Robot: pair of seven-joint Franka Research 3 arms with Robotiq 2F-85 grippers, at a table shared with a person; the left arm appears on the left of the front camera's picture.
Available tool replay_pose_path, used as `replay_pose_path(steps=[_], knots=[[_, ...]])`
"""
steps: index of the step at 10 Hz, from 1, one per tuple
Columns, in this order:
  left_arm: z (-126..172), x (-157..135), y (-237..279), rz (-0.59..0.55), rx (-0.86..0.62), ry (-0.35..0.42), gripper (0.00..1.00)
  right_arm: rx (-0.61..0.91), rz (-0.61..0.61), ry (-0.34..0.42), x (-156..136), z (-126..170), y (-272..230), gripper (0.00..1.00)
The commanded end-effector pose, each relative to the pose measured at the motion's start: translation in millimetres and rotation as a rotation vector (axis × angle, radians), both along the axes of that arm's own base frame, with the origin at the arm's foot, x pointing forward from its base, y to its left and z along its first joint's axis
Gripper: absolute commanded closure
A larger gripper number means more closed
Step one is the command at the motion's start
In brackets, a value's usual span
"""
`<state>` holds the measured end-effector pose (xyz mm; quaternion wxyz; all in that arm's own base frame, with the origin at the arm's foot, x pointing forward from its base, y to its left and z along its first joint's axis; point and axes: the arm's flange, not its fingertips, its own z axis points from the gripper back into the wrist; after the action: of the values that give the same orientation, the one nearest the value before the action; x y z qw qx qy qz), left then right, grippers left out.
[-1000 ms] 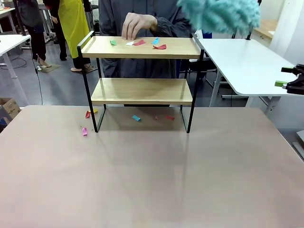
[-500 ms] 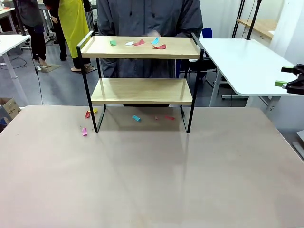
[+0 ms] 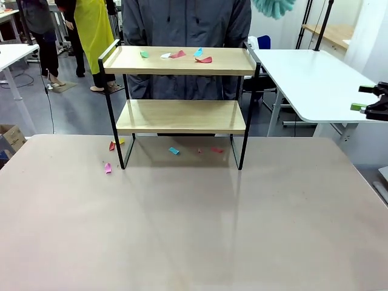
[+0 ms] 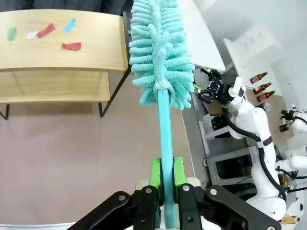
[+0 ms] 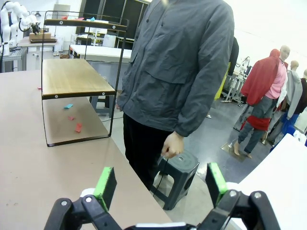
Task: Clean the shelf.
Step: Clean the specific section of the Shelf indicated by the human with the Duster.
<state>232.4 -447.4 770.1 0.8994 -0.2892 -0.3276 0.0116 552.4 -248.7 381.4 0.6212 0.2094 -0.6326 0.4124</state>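
Standing clear of the top board of the shelf (image 3: 182,60) now, where the person (image 3: 182,24) was reaching in and touching the paper scraps (image 3: 177,54) a second ago; already drawing back half a second ago. Swinging overhead with the teal duster (image 3: 273,7): filling the upper right corner of the front view a second ago, passing out of it half a second ago, now dipping its fluffy tip back in at the top edge, right of the person.

Duster (image 3: 274,6) mostly cut off at front view's top edge, handle (image 4: 165,139) end hidden between left jaws
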Motion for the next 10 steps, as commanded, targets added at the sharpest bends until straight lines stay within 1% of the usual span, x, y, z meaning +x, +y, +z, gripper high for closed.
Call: replay_pose_path(steps=[1,2,3,4,5,6,8,10], knots=[[-10.6,-6.1,1.4,0.118,-0.008,-0.102,0.87,-0.006,-0.004,0.018,0.1,7.5,2.2,0.00],[-21.3,1.9,-6.2,0.132,-0.034,-0.122,0.87,-0.006,-0.004,0.018,0.1,7.5,2.2,0.00],[-34.9,12.1,-14.2,0.166,-0.029,-0.138,0.87,-0.006,-0.004,0.018,0.1,7.5,2.2,0.00],[-44.4,26.5,-18.4,0.189,-0.040,-0.138,0.87,-0.006,-0.004,0.018,0.1,7.5,2.2,0.00],[-56.7,38.6,-19.9,0.181,-0.044,-0.106,0.87,-0.006,-0.004,0.018,0.1,7.5,2.2,0.00],[-62.4,44.8,-21.0,0.169,-0.043,-0.091,0.87,-0.006,-0.004,0.018,0.1,7.5,2.2,0.00],[-78.3,64.0,-22.6,0.151,0.001,-0.046,0.87,-0.006,-0.004,0.018,0.1,7.5,2.2,0.00],[-94.2,80.1,-26.9,0.161,0.031,-0.020,0.87,-0.006,-0.004,0.018,0.1,7.5,2.2,0.00]])
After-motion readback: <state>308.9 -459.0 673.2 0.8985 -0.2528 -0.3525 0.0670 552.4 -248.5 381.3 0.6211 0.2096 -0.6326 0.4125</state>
